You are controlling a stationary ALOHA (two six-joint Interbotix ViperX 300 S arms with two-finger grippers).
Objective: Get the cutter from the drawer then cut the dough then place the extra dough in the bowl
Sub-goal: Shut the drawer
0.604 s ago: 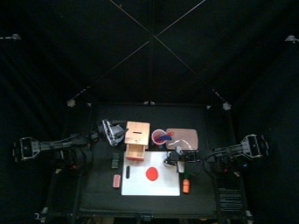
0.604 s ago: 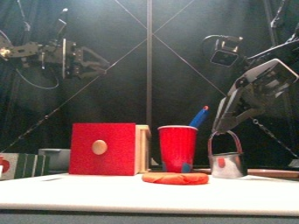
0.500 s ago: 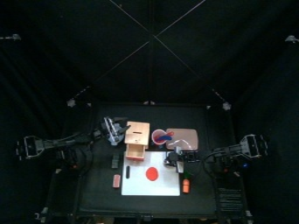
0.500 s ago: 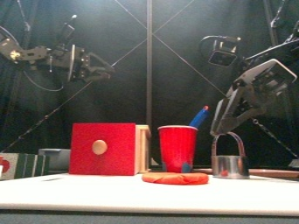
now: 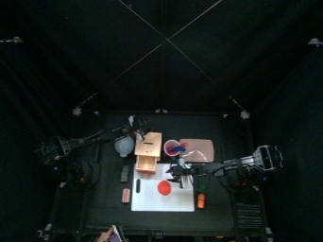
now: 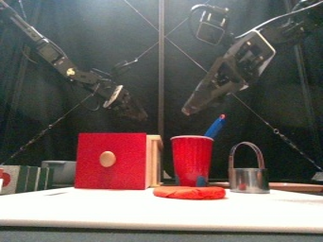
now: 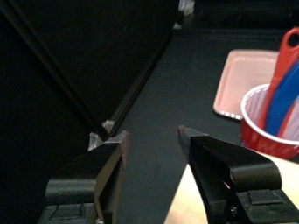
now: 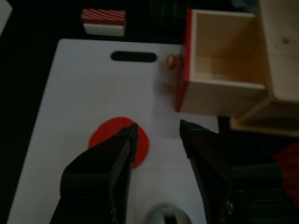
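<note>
The metal cutter (image 6: 248, 170) stands by itself on the white cutting board (image 8: 82, 96), to the right of the flat red dough (image 6: 190, 192). In the right wrist view the cutter's rim (image 8: 170, 214) shows just below the jaws, with the dough (image 8: 111, 140) beside them. My right gripper (image 6: 192, 106) hangs open and empty over the board (image 5: 177, 170). The wooden box (image 5: 149, 151) has its red-fronted drawer (image 8: 222, 61) pulled out and empty. My left gripper (image 6: 132, 109) is open in the air above the box. A blue-grey bowl (image 5: 123, 146) sits left of the box.
A red cup (image 6: 192, 159) holding a blue knife (image 6: 214, 126) stands behind the dough, with the pink tray (image 7: 251, 70) beyond it. A small red striped toy (image 8: 103, 19) lies off the board's end by the grip hole. A small green toy (image 5: 127, 194) lies left of the board.
My right gripper let go of the cutter, rose and swung left over the board. The left arm came in from the far left and dropped toward the box.
</note>
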